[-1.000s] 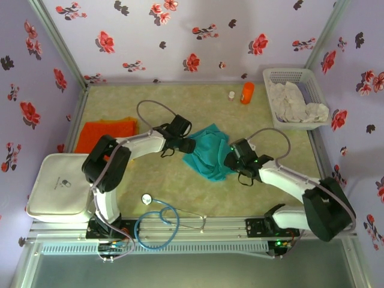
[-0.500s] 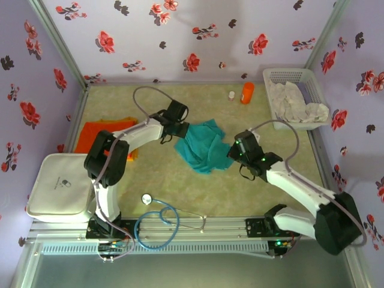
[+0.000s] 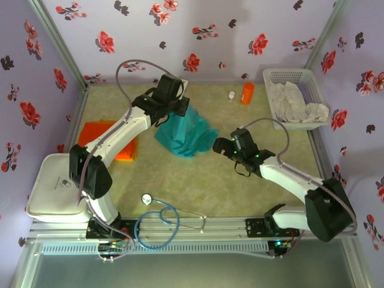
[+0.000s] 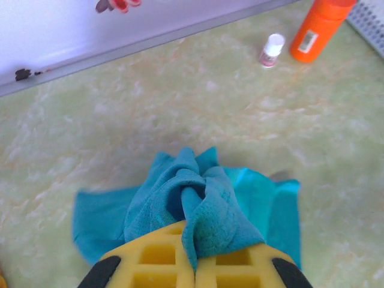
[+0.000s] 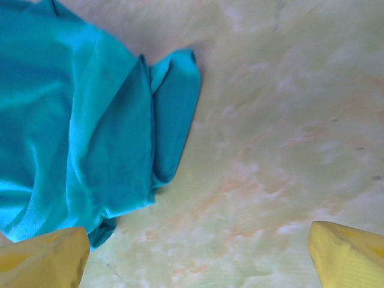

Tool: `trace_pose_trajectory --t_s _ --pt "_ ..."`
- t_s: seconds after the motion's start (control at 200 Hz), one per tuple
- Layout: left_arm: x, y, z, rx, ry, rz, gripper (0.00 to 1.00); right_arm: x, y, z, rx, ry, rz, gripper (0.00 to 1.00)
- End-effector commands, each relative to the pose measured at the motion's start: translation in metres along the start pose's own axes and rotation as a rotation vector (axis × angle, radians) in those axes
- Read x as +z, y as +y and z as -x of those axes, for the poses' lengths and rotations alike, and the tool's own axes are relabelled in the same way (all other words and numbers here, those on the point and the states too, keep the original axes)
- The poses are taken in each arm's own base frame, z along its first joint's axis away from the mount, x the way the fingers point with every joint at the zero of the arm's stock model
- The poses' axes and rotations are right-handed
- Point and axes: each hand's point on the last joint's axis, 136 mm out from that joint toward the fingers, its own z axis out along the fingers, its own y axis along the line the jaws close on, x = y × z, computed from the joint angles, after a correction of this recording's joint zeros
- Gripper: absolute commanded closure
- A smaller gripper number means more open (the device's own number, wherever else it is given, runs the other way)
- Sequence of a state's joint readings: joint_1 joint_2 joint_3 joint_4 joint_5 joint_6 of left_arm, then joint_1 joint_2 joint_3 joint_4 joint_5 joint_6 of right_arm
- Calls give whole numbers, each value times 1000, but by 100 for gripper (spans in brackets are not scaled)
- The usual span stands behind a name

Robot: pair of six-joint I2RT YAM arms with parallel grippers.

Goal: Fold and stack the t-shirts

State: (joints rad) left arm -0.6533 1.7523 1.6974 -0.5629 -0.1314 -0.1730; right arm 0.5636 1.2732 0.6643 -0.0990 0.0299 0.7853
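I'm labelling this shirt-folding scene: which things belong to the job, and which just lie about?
Job: teal t-shirt, orange t-shirt.
Lying about: stethoscope, orange bottle, small white bottle, basket of white cloths, white case.

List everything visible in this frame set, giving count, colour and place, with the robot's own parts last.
teal shirt: one, teal-green, bunched mid-table, top pinched and held up by the left tool
orange shirt: one, bright orange, flat at the table's left side, partly under the left arm
case: one, white, near-left corner
stethoscope: one, blue tubing, near edge between the arm bases
orange bottle: one, orange, by the far wall
small bottle: one, white cap, just left of the orange bottle
basket: one, white, far-right corner
cloths: white, count unclear, in the basket
table: one, pale green marbled
left tool: yellow pads, shut on the teal shirt
right tool: yellow pads, open, at the teal shirt's right edge
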Motion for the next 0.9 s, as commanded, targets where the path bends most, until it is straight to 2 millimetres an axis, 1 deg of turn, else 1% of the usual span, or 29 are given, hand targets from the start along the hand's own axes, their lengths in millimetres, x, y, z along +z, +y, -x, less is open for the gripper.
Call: trace_pose_trajectory --t_s 0.0,0.07,0.155,0.255,0.3,0.4,0.545,0.69,0.765,0.79,0.89 --pt "-22 -4 7 35 5 6 100 5 48 6 -48 4 148 5" --pt "-31 -3 17 33 -18 12 100 10 57 5 -69 9 151 5" --pt "-45 -4 32 28 -50 10 100 18 66 3 -51 17 171 6" --pt "-62 -6 46 30 -85 5 100 29 84 -2 5 37 252 11" --pt "-68 -6 51 34 -102 7 100 34 87 -5 17 45 258 12" --pt "-82 -5 60 38 -139 12 100 43 86 -8 35 45 243 14" --pt "-96 -2 65 42 -166 21 100 41 79 -4 37 13 220 16" --pt "-106 1 70 36 -189 29 100 40 81 -2 33 14 217 28" --pt "-109 2 73 33 -203 32 100 43 79 -4 44 22 210 35" --pt "-110 2 73 34 -206 30 100 44 78 -5 50 24 207 39" --pt "-112 2 75 32 -214 32 100 48 77 -8 65 29 212 47"
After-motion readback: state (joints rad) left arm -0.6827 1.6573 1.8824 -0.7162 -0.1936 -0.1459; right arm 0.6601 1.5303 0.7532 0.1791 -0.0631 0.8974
